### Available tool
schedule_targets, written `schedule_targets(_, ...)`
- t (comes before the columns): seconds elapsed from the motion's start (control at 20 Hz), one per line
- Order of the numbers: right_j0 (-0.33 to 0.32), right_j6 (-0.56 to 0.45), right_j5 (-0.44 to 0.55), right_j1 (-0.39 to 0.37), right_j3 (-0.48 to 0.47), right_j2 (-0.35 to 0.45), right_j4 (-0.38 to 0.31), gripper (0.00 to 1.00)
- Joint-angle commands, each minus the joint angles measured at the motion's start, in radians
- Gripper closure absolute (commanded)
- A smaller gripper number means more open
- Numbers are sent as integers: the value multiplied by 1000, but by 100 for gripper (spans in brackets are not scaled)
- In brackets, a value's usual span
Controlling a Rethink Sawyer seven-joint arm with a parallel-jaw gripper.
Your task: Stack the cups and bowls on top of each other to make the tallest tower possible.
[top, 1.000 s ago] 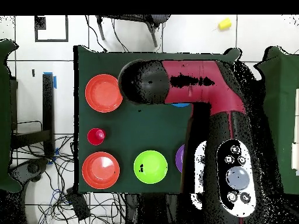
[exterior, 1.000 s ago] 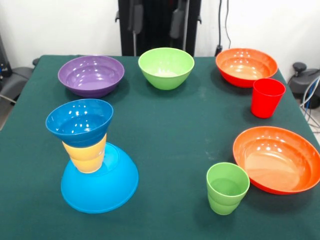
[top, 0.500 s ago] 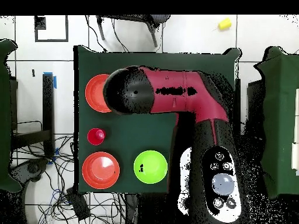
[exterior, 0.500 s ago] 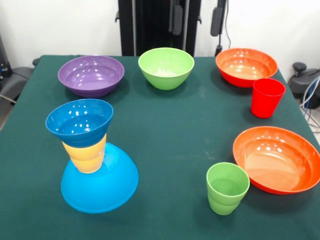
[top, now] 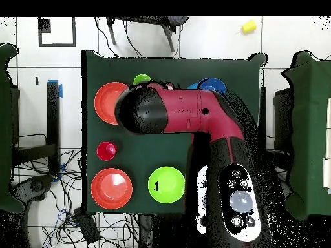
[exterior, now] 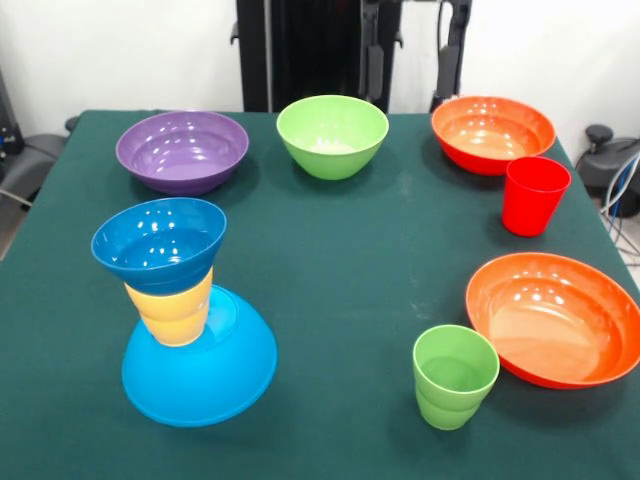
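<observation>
From my seat, the biggest thing on screen is the red and black arm (top: 194,116), which in the overhead view stretches across the green table (exterior: 330,270) and covers much of it. In the front view I only get two dark fingers (exterior: 374,60) hanging at the top edge, above the far side between the green bowl (exterior: 332,135) and the far orange bowl (exterior: 492,132). They stand apart with a clear gap, so I read the gripper (exterior: 415,50) as parted fairly wide, holding nothing and touching nothing.

The tower (exterior: 185,310) sits near left: the large light-blue bowl (exterior: 205,375) upside down as base, a yellow cup (exterior: 170,308) standing on it, and the small dark-blue bowl (exterior: 158,243) upright on the cup, tilted a little.

The near orange bowl (exterior: 555,318) lies at the right edge. The purple bowl (exterior: 182,150) is far left, beside the green bowl.

The green cup (exterior: 455,376) stands upright just beside the near orange bowl, on its left. The red cup (exterior: 535,195) stands upright just in front of the far orange bowl.
</observation>
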Motion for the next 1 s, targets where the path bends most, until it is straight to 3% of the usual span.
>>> schedule_targets(0.05,-36,98,-169,102,116,40,-17,0)
schedule_targets(0.25,2,107,-135,163,18,2,-24,0)
schedule_targets(0.4,-39,69,-168,166,26,40,-9,0)
schedule_targets(0.65,-46,66,-137,139,22,28,2,0)
schedule_targets(0.85,-58,79,-175,122,34,40,9,0)
schedule_targets(1.0,-37,110,-179,143,-9,17,9,0)
